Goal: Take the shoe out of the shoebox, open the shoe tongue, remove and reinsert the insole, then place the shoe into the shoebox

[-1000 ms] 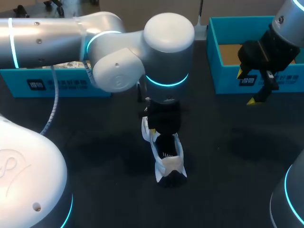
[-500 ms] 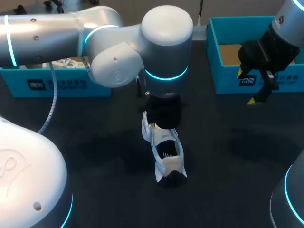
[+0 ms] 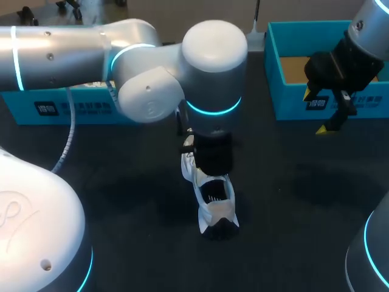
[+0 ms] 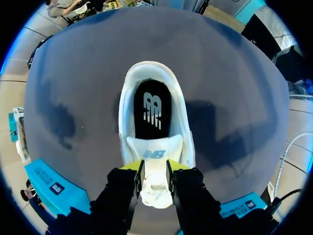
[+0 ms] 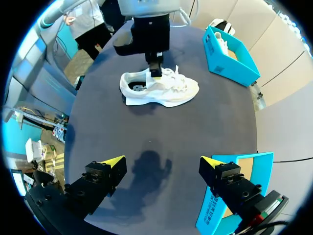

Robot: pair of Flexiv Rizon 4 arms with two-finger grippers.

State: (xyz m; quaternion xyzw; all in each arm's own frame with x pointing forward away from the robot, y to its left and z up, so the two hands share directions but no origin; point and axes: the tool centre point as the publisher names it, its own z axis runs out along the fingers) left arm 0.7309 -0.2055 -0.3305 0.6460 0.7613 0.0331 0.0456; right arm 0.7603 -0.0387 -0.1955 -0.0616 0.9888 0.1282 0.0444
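Note:
A white shoe (image 3: 216,204) stands on the dark table near the middle, heel toward the near edge. In the left wrist view its black insole (image 4: 152,110) lies inside, and the white tongue (image 4: 155,169) is pinched between my left gripper's (image 4: 154,177) two fingers. In the head view the left wrist (image 3: 209,152) hides that grip from above. My right gripper (image 5: 160,165) hangs open and empty in front of the right teal shoebox (image 3: 292,103), far from the shoe (image 5: 161,88).
A second teal box (image 3: 73,108) with white contents stands at the back left, behind my left arm. The right shoebox shows a bare cardboard floor (image 3: 295,68). Dark tabletop (image 3: 292,201) lies between the shoe and the right arm.
My left wrist lifted slightly over the shoe, then came back down. Its fingers have drawn together on the tongue. The right arm and the shoe have stayed in place.

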